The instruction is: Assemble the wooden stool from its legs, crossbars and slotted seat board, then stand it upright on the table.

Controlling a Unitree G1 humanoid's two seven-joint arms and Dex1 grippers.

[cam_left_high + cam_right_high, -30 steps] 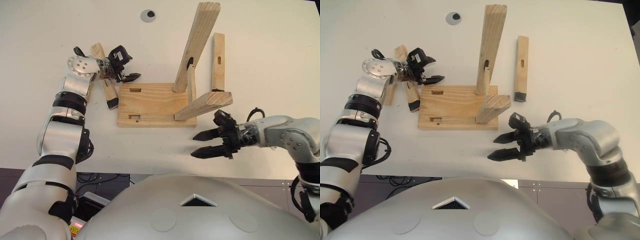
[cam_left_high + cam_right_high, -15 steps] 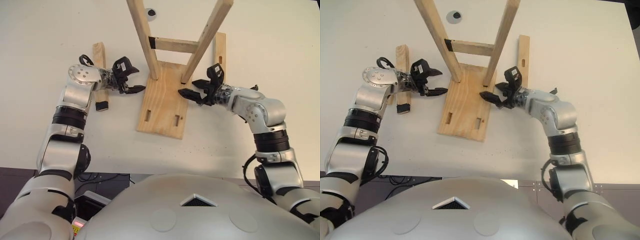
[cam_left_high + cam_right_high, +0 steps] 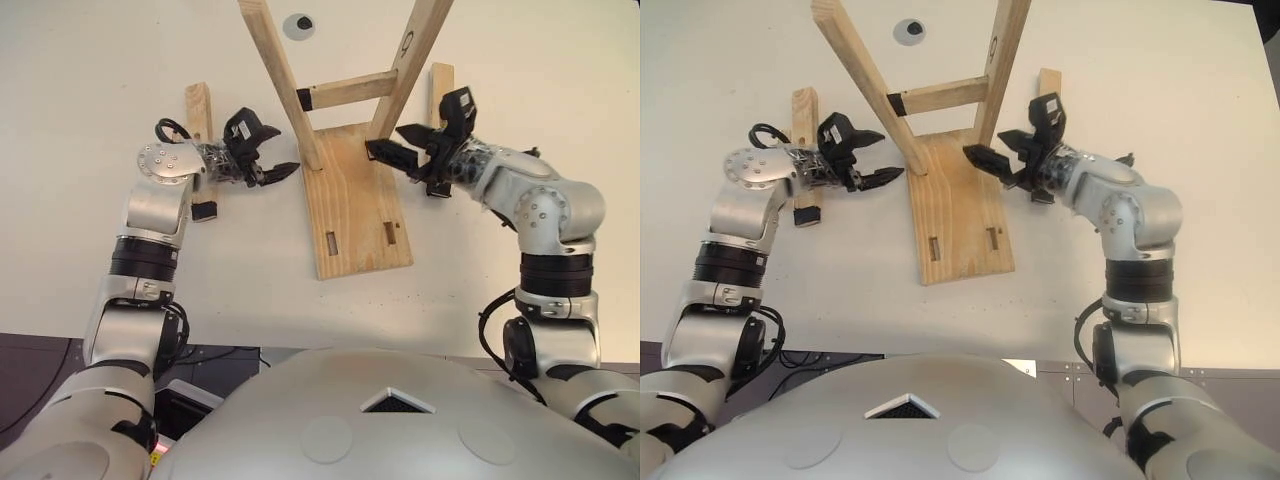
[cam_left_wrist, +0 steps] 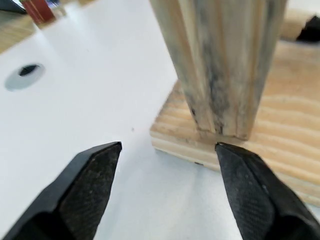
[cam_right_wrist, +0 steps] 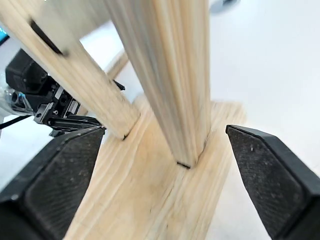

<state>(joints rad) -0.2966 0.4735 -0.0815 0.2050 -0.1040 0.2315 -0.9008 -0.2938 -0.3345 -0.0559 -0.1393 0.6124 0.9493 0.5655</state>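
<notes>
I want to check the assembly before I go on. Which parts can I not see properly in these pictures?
- Two standing legs: upper ends cut off by the top edge of both eye views.
- Loose leg beside the left gripper: middle part hidden by that arm.
- Loose piece at the right: most of its length hidden behind the right gripper.

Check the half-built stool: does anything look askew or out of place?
The seat board lies turned askew to the table edge, with only two legs standing in it; its two near slots are empty. The crossbar between those legs runs level.
</notes>
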